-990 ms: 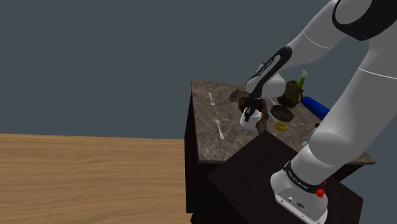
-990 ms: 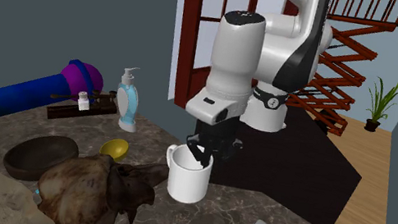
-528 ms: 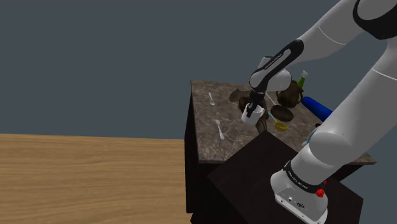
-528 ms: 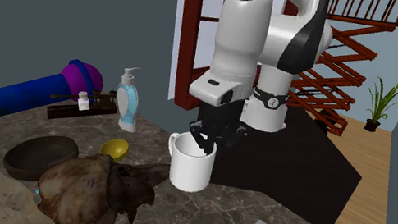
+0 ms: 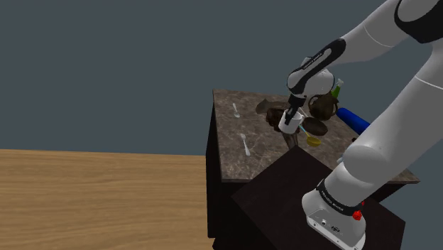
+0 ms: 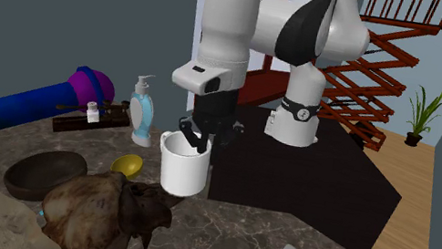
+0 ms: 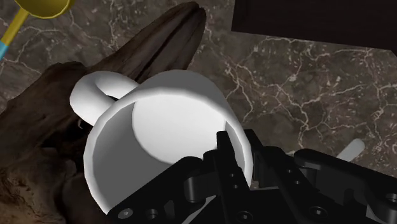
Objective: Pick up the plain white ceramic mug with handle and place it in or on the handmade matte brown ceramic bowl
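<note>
A plain white mug (image 6: 182, 166) hangs above the marble tabletop (image 6: 302, 234), and my black gripper (image 6: 194, 137) is shut on its rim. The wrist view has one finger inside the mug (image 7: 153, 127) and one outside, with the gripper (image 7: 234, 151) clasping the wall opposite the handle. A dark brown matte bowl (image 6: 45, 173) sits on the table toward the second exterior view's left of the mug. From the shoulder view, the mug (image 5: 290, 122) hangs under the gripper (image 5: 292, 116), just left of the bowl (image 5: 315, 128).
A gnarled brown wood piece (image 6: 103, 210) lies under and beside the mug. A yellow scoop (image 6: 126, 165), a soap dispenser (image 6: 142, 113) and a blue-purple cylinder (image 6: 19, 104) stand behind the bowl. Spoons (image 5: 245, 144) lie on the table. My dark stand (image 5: 284, 199) borders the table.
The gripper has lifted the mug higher and carried it toward the bowl: leftward in the second exterior view, rightward in the shoulder view.
</note>
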You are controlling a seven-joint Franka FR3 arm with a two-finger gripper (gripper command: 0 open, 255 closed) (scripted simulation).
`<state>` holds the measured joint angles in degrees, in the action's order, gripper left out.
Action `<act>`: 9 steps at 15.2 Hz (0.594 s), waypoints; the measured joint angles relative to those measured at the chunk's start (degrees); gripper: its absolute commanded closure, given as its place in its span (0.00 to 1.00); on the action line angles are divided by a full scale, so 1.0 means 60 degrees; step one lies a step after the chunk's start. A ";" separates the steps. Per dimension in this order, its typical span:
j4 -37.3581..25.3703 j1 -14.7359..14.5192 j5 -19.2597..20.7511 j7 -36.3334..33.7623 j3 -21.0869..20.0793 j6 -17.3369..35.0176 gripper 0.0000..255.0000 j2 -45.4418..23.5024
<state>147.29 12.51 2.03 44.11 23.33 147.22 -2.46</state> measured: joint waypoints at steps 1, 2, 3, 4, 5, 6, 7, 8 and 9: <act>-0.0124 0.0147 -0.0080 0.0330 0.0118 -0.0008 1.00 -0.0117; -0.0353 0.0256 -0.0155 0.0585 0.0196 -0.0137 1.00 -0.0220; -0.0514 0.0373 -0.0264 0.0863 0.0267 -0.0149 1.00 -0.0376; -0.0764 0.0572 -0.0419 0.1281 0.0382 -0.0205 1.00 -0.0585; -0.0934 0.0720 -0.0509 0.1591 0.0462 -0.0264 1.00 -0.0704; -0.1099 0.0856 -0.0592 0.1861 0.0529 -0.0332 1.00 -0.0809; -0.1342 0.1028 -0.0719 0.2192 0.0598 -0.0423 1.00 -0.0975; -0.1614 0.1162 -0.0863 0.2461 0.0622 -0.0514 1.00 -0.1173; -0.1968 0.1346 -0.1073 0.2803 0.0631 -0.0604 1.00 -0.1467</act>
<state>135.48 20.59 -4.40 60.92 27.11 143.60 -11.27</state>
